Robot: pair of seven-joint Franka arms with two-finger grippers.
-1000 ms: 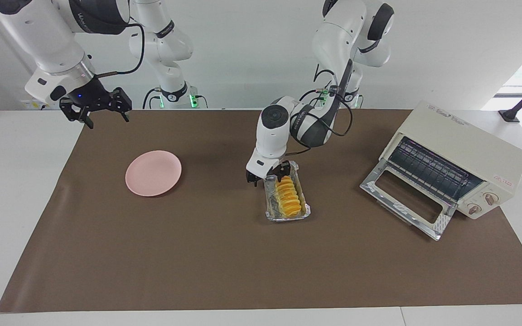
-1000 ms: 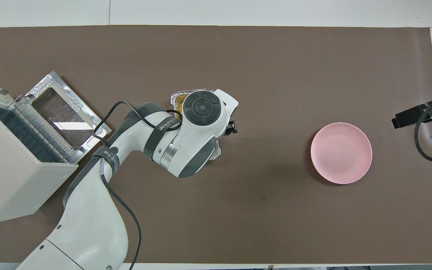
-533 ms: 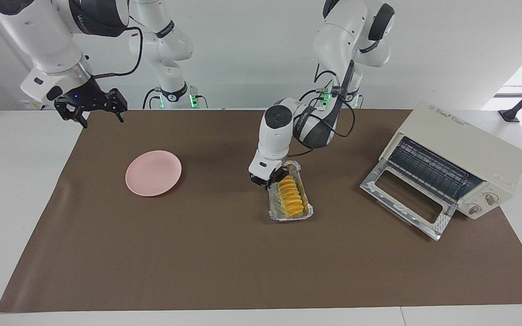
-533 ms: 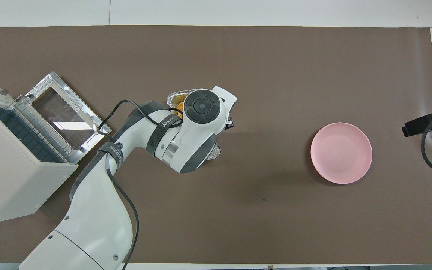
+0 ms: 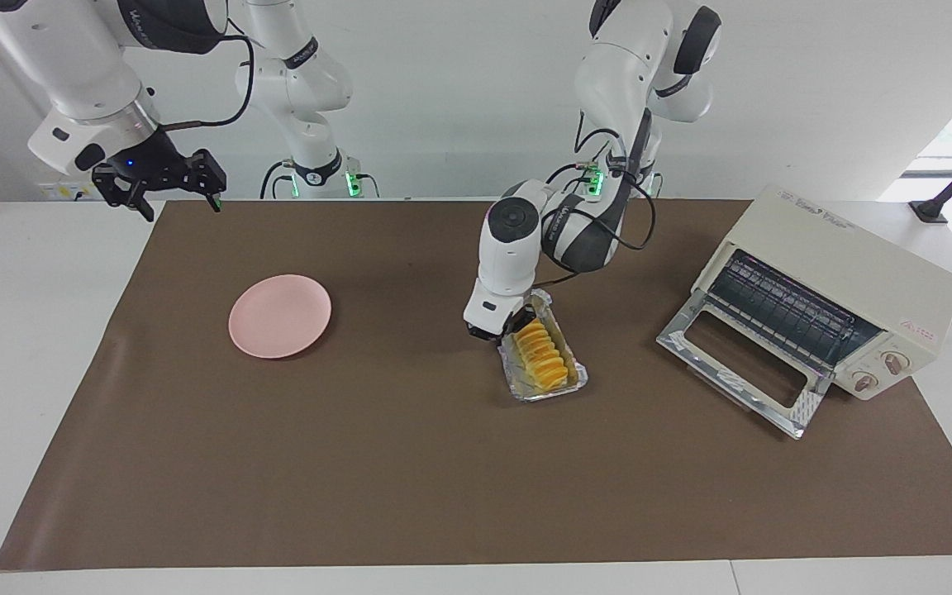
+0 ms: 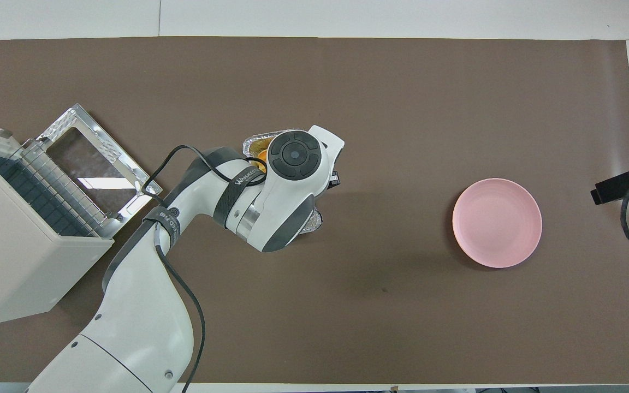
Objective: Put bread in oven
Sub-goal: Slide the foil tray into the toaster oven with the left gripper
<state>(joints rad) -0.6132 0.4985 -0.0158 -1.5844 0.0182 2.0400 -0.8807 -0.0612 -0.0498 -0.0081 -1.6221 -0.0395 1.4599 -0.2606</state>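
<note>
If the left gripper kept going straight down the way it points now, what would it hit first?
The left gripper points down, shut on the robot-side rim of the foil tray holding the bread. Going on, it would probably press that rim into the brown mat.

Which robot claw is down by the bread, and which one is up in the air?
The left claw is down at the crinkled silver foil tray holding the ridged yellow-orange bread loaf, shut on the tray's rim. The right claw hangs open, up near the table's edge.
</note>
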